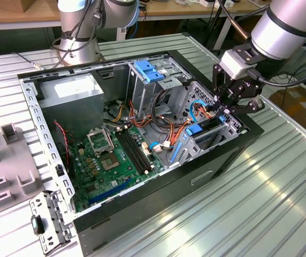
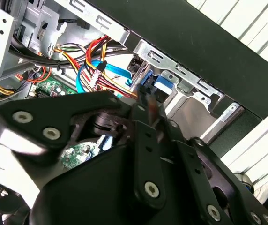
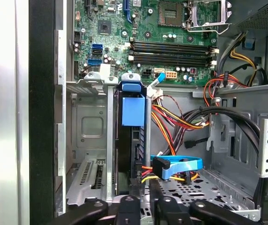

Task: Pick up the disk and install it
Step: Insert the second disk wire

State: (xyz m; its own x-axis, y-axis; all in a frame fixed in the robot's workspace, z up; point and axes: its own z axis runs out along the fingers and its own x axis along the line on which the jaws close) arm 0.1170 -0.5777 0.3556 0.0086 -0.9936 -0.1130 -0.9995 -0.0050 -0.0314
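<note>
A: So, in the exterior view, we see the gripper (image 1: pixel 223 110) over the drive cage (image 1: pixel 229 126) at the case's (image 1: pixel 233 155) corner, on the exterior view's right. The disk (image 1: pixel 205 131) sits on edge in that cage, directly under the fingers, its long axis running along the cage.

B: Holding it?

A: We judge the fingers shut at its near end, not holding it, though the contact is half hidden.

B: And the second wrist view?

A: The disk's blue frame (image 2: pixel 158 85) shows just past the fingertips.

B: The first wrist view?

A: The disk (image 3: pixel 133 140) stretches straight away from the fingers (image 3: pixel 127 208) toward the motherboard (image 3: pixel 143 33). We can't read any writing anywhere.
</note>
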